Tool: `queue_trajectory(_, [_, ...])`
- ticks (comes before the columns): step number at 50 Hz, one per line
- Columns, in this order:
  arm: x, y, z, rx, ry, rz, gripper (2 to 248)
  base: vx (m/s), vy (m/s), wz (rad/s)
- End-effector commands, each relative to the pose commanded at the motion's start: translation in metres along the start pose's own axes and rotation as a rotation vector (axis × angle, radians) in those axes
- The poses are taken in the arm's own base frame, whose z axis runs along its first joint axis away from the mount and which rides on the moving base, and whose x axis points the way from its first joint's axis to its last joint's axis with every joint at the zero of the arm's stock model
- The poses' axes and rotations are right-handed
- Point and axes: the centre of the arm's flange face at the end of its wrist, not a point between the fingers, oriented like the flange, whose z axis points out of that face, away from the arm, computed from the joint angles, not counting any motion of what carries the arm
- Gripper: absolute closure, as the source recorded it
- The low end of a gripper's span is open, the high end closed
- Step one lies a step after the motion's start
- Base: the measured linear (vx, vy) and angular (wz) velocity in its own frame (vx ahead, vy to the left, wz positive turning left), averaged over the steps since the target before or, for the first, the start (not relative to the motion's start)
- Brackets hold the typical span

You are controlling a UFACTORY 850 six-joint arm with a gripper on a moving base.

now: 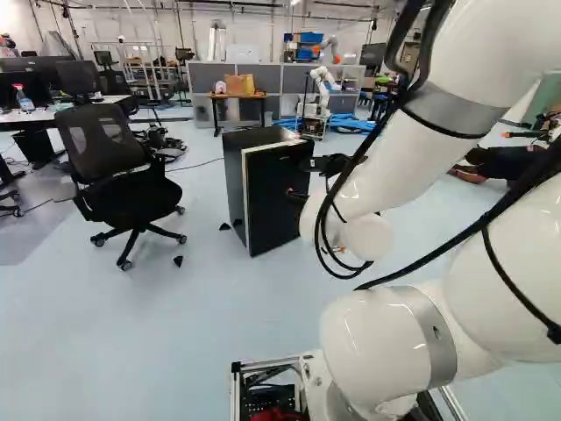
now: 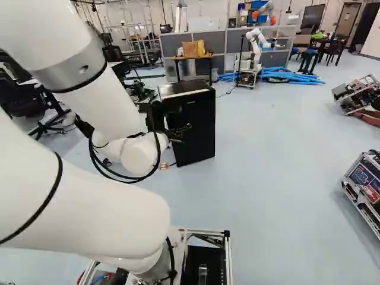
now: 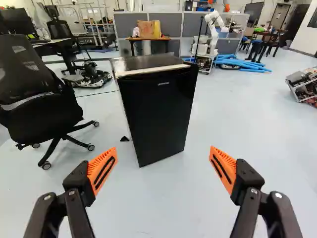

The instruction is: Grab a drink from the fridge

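fridge (image 3: pixel 156 116) right of chair (image 3: pixel 39 111), table (image 3: pixel 165 38) behind, another robot (image 3: pixel 213 18) beside table

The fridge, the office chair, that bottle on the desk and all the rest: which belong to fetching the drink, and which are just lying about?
For the job:
- black mini fridge
- open gripper

Just about:
- black office chair
- bottle on the desk, outside the fridge
- blue tubes
- another robot

I see a grey partition (image 1: pixel 202 77), blue tubes (image 2: pixel 291 75) by its foot, pale floor (image 1: pixel 131 342) and a black chair (image 1: pixel 98 145) before it.
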Motion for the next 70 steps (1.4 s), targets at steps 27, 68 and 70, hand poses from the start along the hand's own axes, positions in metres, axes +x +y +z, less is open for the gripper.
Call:
queue_trajectory(27, [0.0,0.0,0.0,0.0,0.0,0.0,3,0.085,-0.017,0.075])
queue_trajectory(68, [0.0,0.0,0.0,0.0,0.0,0.0,3,0.084,-0.011,0.163])
queue_trajectory(70, [0.0,0.0,0.0,0.0,0.0,0.0,3,0.07,-0.03,0.165])
